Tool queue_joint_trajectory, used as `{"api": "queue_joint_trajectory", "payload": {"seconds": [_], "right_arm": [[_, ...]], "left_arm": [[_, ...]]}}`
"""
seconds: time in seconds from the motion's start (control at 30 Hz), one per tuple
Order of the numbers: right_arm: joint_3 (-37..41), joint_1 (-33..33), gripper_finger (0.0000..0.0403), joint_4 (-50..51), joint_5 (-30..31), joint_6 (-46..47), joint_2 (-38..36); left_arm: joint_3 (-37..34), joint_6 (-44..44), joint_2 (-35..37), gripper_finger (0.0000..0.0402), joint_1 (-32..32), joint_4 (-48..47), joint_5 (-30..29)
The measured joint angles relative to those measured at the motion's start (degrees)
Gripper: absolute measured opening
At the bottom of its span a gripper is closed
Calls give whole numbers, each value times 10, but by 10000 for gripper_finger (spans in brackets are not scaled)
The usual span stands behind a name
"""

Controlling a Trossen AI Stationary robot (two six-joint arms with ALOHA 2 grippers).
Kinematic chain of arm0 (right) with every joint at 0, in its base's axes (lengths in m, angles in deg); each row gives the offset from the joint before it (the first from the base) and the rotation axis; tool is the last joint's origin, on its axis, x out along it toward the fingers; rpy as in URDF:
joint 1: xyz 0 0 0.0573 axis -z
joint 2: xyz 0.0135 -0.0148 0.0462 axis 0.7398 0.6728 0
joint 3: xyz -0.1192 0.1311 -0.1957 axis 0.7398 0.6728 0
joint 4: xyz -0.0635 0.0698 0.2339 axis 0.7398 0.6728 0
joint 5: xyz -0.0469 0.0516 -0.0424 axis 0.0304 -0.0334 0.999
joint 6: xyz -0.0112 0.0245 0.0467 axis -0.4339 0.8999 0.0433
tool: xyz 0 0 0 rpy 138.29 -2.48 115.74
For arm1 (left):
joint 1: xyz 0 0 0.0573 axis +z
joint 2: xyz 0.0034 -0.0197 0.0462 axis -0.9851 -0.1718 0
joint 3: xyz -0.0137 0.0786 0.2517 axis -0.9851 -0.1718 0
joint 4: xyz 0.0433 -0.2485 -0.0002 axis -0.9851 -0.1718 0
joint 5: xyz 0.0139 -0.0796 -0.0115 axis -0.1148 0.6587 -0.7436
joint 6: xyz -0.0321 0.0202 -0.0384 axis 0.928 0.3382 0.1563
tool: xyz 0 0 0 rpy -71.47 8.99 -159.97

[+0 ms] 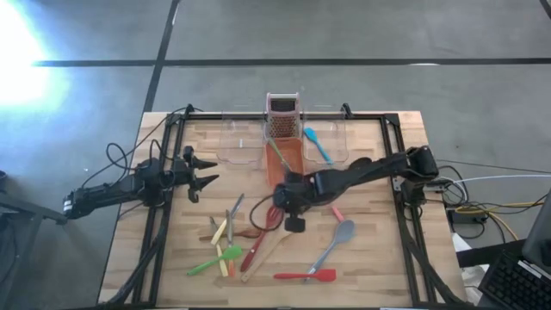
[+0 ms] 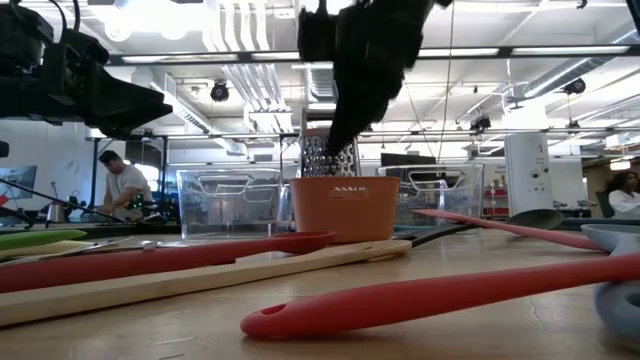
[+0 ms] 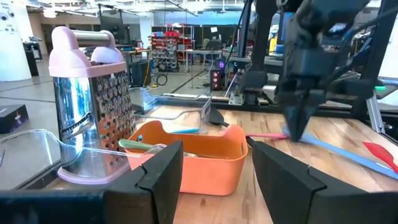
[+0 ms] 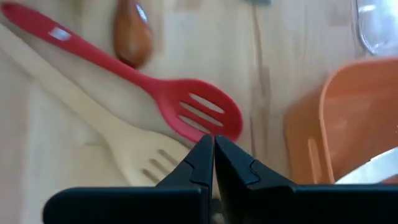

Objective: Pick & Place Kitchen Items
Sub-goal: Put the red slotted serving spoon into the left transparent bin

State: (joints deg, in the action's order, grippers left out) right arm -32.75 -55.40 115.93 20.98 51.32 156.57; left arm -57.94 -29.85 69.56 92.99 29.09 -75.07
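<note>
While its fingers sit clenched and empty, the right gripper (image 4: 213, 149) hovers just above the red slotted spoon (image 4: 186, 107), whose handle runs toward the table's near-left.

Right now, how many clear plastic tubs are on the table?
2. One clear tub sits on the left arm's side of the orange tub; the other on its right-arm side holds a blue spatula. None seem hidden.

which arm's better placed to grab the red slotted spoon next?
Right. Its claw, shut, hangs right by the red slotted spoon mid-table. The left claw, open, waits off at the table's left side.
</note>
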Motion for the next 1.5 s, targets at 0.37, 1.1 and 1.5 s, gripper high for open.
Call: {"api": "queue_joint_trajectory", "payload": {"seconds": [0.37, 1.1, 1.5], "right_arm": [[0, 55, 8, -3, 20, -46, 47], [0, 78, 8, -61, 56, -44, 43], [-25, 15, 8, 38, 30, 12, -58]], "left_arm": [[0, 0, 0, 197, 0, 0, 0], [0, 0, 0, 197, 0, -1, 0], [0, 28, 0, 197, 0, -1, 0]]}}
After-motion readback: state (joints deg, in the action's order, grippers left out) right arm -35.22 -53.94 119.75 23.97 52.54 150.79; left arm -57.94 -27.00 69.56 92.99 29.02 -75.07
